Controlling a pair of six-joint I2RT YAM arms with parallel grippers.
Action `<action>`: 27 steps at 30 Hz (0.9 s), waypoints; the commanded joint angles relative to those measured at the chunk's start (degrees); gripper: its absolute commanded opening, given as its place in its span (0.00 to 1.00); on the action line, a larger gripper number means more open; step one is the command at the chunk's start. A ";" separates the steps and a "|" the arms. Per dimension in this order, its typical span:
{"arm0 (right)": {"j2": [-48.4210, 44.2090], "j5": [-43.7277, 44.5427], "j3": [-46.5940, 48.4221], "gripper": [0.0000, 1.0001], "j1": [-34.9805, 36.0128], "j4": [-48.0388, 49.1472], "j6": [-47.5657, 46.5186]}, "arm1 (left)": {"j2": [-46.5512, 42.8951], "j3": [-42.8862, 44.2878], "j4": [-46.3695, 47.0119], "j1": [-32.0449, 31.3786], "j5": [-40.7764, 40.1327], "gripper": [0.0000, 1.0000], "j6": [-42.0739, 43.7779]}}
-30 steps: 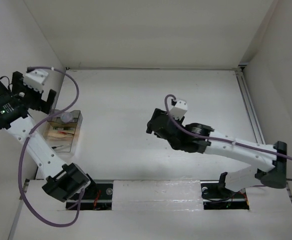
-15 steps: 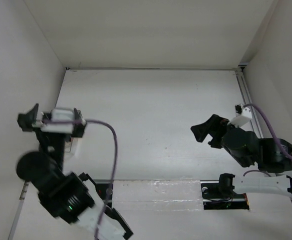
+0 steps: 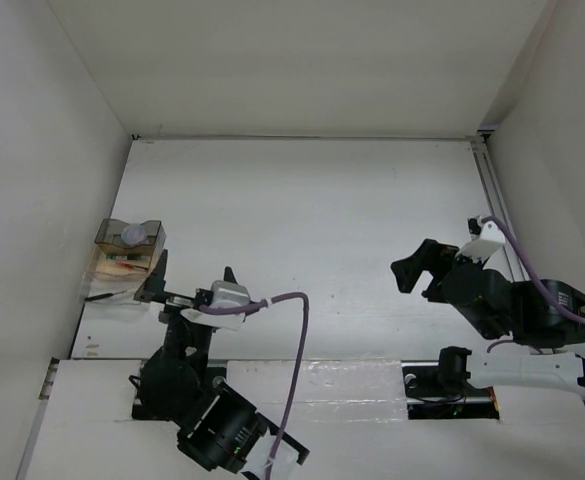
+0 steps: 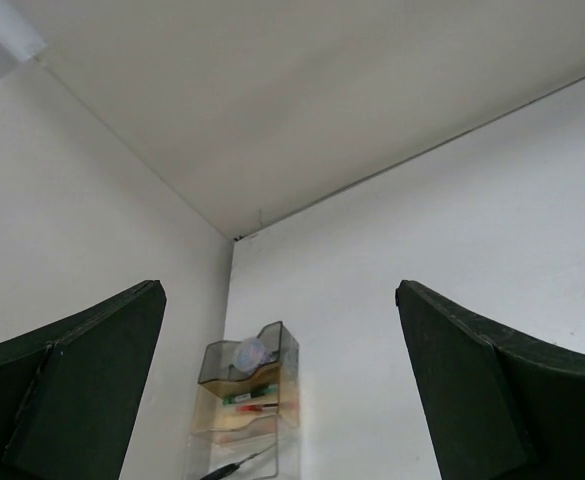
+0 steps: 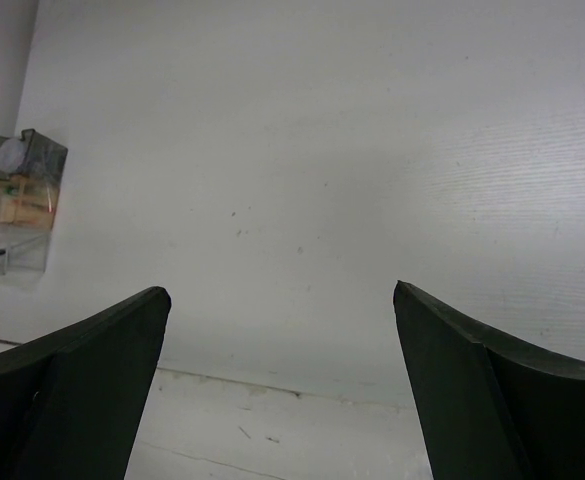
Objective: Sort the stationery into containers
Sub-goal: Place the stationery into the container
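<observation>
The table (image 3: 302,210) is a plain white sheet boxed in by white walls on the left, back and right, with a metal rail (image 3: 500,215) running along its right edge. The three containers stand in a row, touching, tight against the left wall near the near-left corner: the grey box (image 3: 155,238) farthest back, the tan box (image 3: 150,266) in the middle, the clear box (image 3: 130,300) nearest. The roll (image 3: 132,235) lies in the grey box, the pens (image 4: 244,401), red and green, lie in the tan box, and the scissors (image 4: 234,462) show as a dark line in the clear box.

The whole middle and right of the table lie bare and open. The left tool (image 4: 278,292) hangs just right of the clear box, pointed toward the far-left corner, its fingers spread wide with nothing between them. The right tool (image 5: 282,292) hovers near the right rail, well apart from the boxes, facing left across the table, fingers likewise wide apart and holding nothing.
</observation>
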 commanded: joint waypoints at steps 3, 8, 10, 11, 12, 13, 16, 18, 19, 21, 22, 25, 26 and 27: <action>-1.16 2.10 -1.50 1.00 0.27 0.39 0.36 | -1.31 -4.04 1.01 0.25 4.23 1.00 -4.11; -1.70 3.77 -0.45 1.00 0.27 -0.75 1.69 | 5.10 -7.12 -0.75 0.25 4.23 1.00 -3.24; -1.70 4.30 0.16 1.00 0.27 -0.75 1.69 | 6.34 -7.13 -0.22 0.25 4.84 1.00 -2.71; -1.17 4.30 0.17 1.00 0.27 -0.75 1.69 | 6.86 -7.13 0.48 0.25 4.85 1.00 -2.71; -1.17 4.30 0.17 1.00 0.27 -0.75 1.69 | 6.87 -7.13 0.48 0.25 4.85 1.00 -2.71; -0.56 4.30 0.17 1.00 0.27 -0.23 1.69 | 6.87 -7.13 0.48 0.25 4.85 1.00 -2.02; 0.58 4.83 0.17 1.00 0.27 -0.22 1.69 | 6.87 -10.44 3.81 0.25 2.48 1.00 -2.62; 0.59 5.35 0.17 1.00 0.27 0.30 1.69 | 8.35 -11.34 2.96 0.25 1.78 1.00 -1.59; 1.11 5.35 0.17 1.00 0.27 0.30 1.69 | 9.49 -11.34 1.21 0.25 1.77 1.00 0.26; 1.12 5.35 0.17 1.00 0.27 0.30 1.69 | 11.17 -10.55 -3.79 0.25 1.77 1.00 5.95; 1.12 5.35 0.17 1.00 0.27 0.30 1.69 | 11.17 -10.55 -3.82 0.25 2.47 1.00 5.99; 0.50 5.35 0.17 1.00 0.27 0.30 2.21 | 8.38 -12.13 -0.42 0.25 1.78 1.00 3.90; 0.50 5.35 0.17 1.00 0.27 0.30 2.22 | 7.84 -12.66 -0.39 0.25 1.77 1.00 3.88; -0.11 5.35 0.17 1.00 0.27 0.30 2.22 | 7.84 -12.66 0.21 0.25 1.77 1.00 3.88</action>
